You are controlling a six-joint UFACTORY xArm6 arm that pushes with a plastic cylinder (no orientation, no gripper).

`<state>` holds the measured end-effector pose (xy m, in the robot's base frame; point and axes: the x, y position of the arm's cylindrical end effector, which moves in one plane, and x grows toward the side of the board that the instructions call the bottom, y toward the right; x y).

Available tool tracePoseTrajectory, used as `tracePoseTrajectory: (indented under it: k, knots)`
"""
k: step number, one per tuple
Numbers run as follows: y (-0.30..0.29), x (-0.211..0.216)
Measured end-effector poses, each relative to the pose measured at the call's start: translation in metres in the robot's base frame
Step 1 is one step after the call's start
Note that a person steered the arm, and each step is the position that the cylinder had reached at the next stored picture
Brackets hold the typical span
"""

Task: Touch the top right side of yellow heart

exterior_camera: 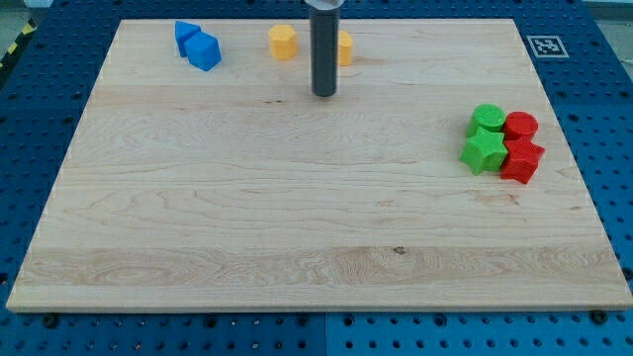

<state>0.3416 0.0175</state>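
Camera view: one wooden board (297, 218) lying on a blue pegboard table (30, 148)
Rod: dark, upright, coming down from the view's top edge near the middle
My tip (324, 94): on the board, below and between the two yellow blocks
Hold: the rod has no fingers or jaws, so it grips nothing; my tip touches no block that I can see
Yellow block (283, 42): just left of the rod near the view's top, apart from it; shape unclear
Second yellow block (344, 47): just right of the rod and partly hidden behind it; I cannot tell which of the two is the heart
Blue blocks (198, 45): two touching, top left of the board
Green blocks (484, 136): two, stacked in the view, at the right side
Red blocks (521, 146): two, touching the green pair on its right
Marker (543, 45): black-and-white tag at the board's top right corner
Containers: nothing here holds anything; every block sits straight on the board
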Motion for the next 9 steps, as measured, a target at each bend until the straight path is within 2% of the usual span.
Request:
tracePoseTrajectory:
  k: [3,9]
  knots:
    - [0.054,-0.009]
    - [0.043,-0.09]
